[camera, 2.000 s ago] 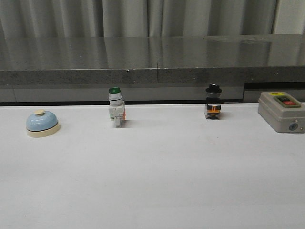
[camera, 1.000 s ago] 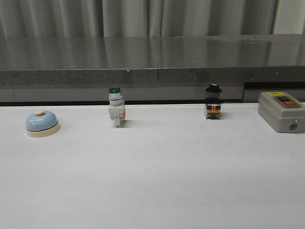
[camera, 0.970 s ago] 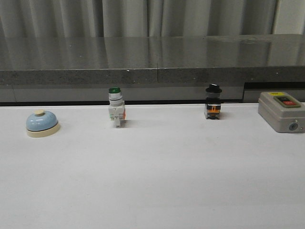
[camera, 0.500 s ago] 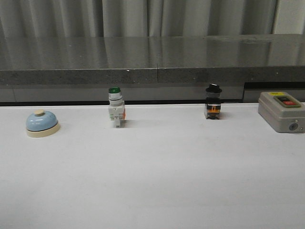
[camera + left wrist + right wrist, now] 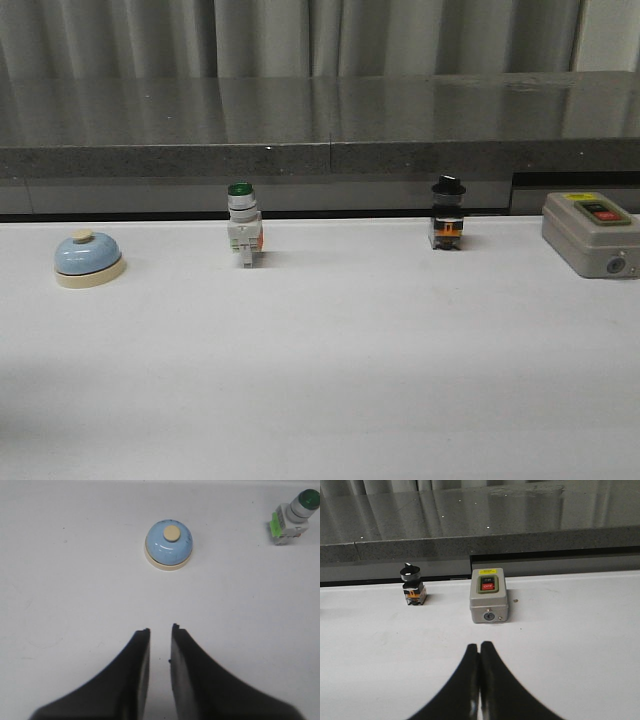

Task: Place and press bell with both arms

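Note:
The light-blue bell [image 5: 89,258] with its cream base and button stands upright at the far left of the white table. In the left wrist view the bell [image 5: 169,545] sits straight ahead of my left gripper [image 5: 161,628], well apart from it. That gripper's black fingers stand a narrow gap apart with only bare table between them. My right gripper [image 5: 479,644] is shut with nothing in it and hangs over the table short of the grey box. Neither arm shows in the front view.
A green-capped white switch [image 5: 243,226] stands right of the bell, also seen as the switch [image 5: 292,517]. A black-knob switch [image 5: 447,214] and a grey box with red and green buttons [image 5: 590,233] stand further right. A dark stone ledge [image 5: 320,150] runs behind the table.
Nothing on the table has moved. The table's front left looks slightly darker now than in the earlier frames.

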